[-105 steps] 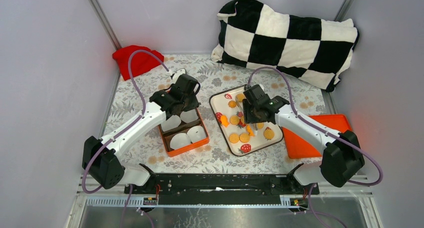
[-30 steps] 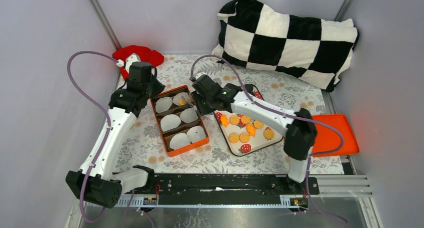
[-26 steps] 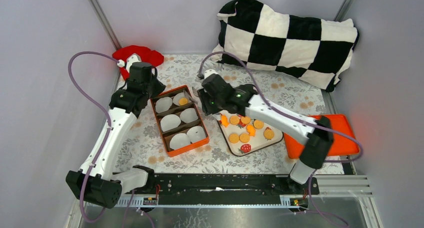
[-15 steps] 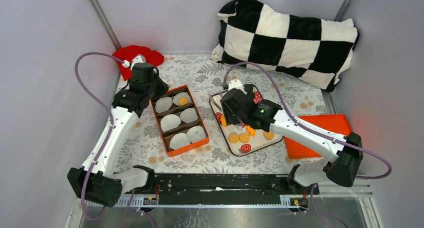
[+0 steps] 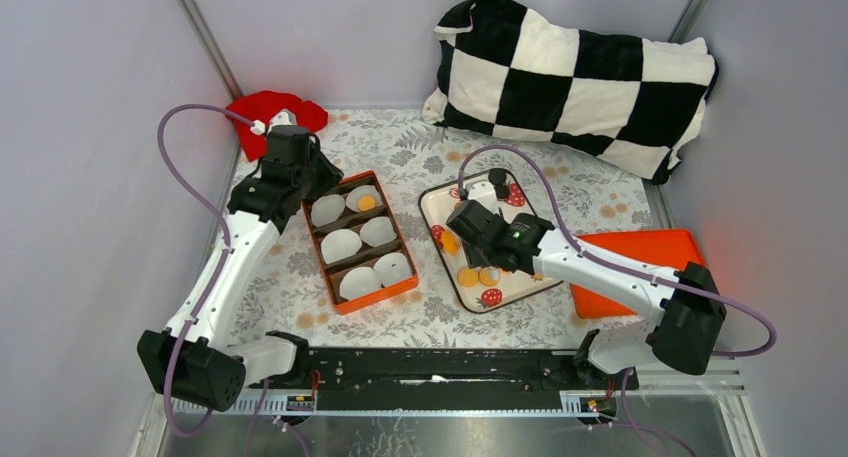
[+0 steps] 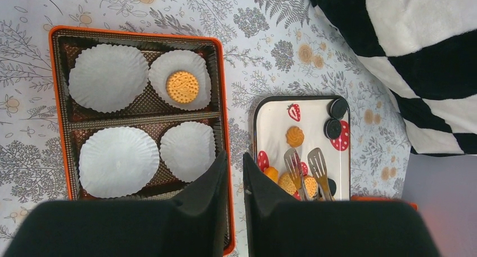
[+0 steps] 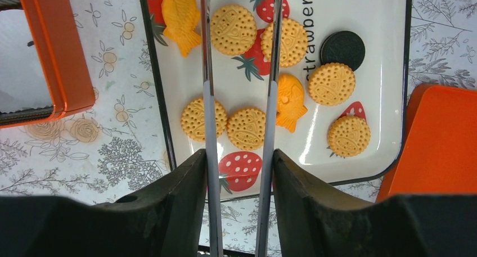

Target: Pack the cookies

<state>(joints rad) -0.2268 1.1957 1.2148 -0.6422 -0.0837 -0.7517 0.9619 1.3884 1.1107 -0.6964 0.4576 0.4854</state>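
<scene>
Plush checkered pillow (image 5: 580, 77) far right. Orange rectangular box (image 6: 221, 88) left-centre, fluted white paper cups (image 6: 108, 78) inside. Glossy white tray (image 7: 371, 88) right of it. Over tray, right gripper (image 6: 304, 160): thin metal blades spread, empty. Over box, left gripper (image 6: 232, 158): narrowly parted, empty. Most cookies (image 7: 233, 22) on tray: dotted golden rounds, black discs, fish shapes. One cookie (image 6: 182, 86) in far-right cup.

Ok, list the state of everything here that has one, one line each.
Orange box: open, lid off.
Paper cups: six in the box; one holds a cookie, five are empty.
White tray: loaded with loose cookies.
Orange lid: flat on the table, right of the tray.
Left gripper: barely open, empty.
Right gripper: open, empty, over the tray.
</scene>
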